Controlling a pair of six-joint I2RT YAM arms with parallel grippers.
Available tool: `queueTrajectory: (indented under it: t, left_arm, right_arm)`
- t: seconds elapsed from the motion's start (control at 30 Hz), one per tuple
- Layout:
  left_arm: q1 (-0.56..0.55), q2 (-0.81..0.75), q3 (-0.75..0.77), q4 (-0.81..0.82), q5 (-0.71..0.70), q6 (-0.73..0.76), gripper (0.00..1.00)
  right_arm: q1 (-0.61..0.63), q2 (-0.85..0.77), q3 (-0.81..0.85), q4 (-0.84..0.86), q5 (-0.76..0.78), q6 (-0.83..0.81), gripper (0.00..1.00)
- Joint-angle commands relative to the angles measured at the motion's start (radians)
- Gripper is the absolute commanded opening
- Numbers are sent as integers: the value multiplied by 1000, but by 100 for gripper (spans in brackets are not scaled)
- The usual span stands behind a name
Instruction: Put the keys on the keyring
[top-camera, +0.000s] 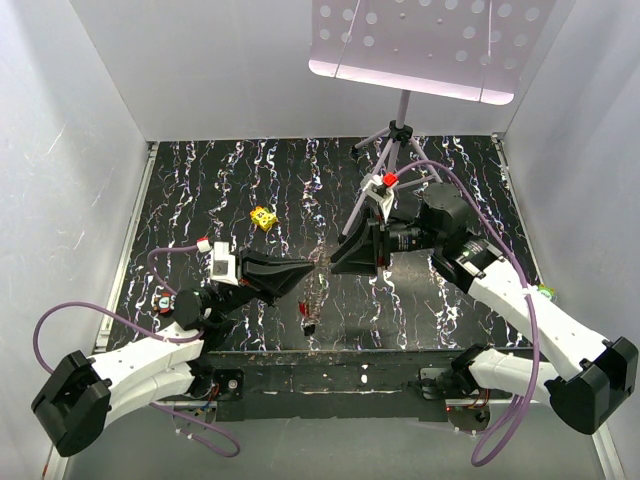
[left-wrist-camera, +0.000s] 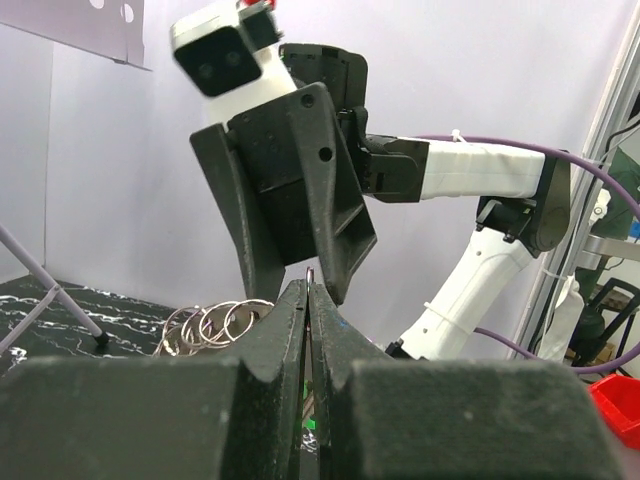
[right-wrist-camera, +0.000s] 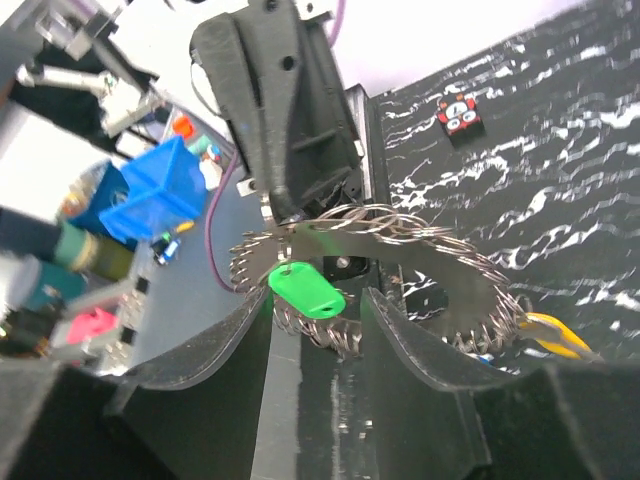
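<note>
Keyring (right-wrist-camera: 400, 222): a tangle of thin wire loops, hanging off the table at centre frame in the top view, between the two tool tips.

Green key (right-wrist-camera: 307, 290) is sitting in the loops at centre of the right wrist view, its head's long axis running upper left to lower right. Yellow key (right-wrist-camera: 555, 338) is showing at right edge, and red key (top-camera: 303, 313) is dangling below the bundle. Cannot tell which are threaded.

Left gripper (right-wrist-camera: 287, 215) is reaching in from the top of frame, jaws pressed together, apparently pinching the ring wire.

Right gripper (top-camera: 338, 262) is standing with jaws parted, the green head lying in the gap; pad contact unclear.

Judgement: the right arm is nearer the green key, straight ahead of its fingers.
</note>
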Motion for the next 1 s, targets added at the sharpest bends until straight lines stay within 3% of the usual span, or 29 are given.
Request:
queueTrajectory:
  t: [0.0,0.27,0.73,0.97]
  left_arm:
    - [7,-33,18,39,12,21,0]
    - [7,-32,18,35,23,17,0]
    - [9,-13,17,48,26,6,0]
    - [7,-16,10,35,22,9,0]
  right_arm:
    - [1,-16,79,24,-140,-300,49]
    - [62,36,135,6,-147,-482,43]
    - [101,73,147,33,-101,-436,24]
    - [104,73,145,49,-78,-393,24]
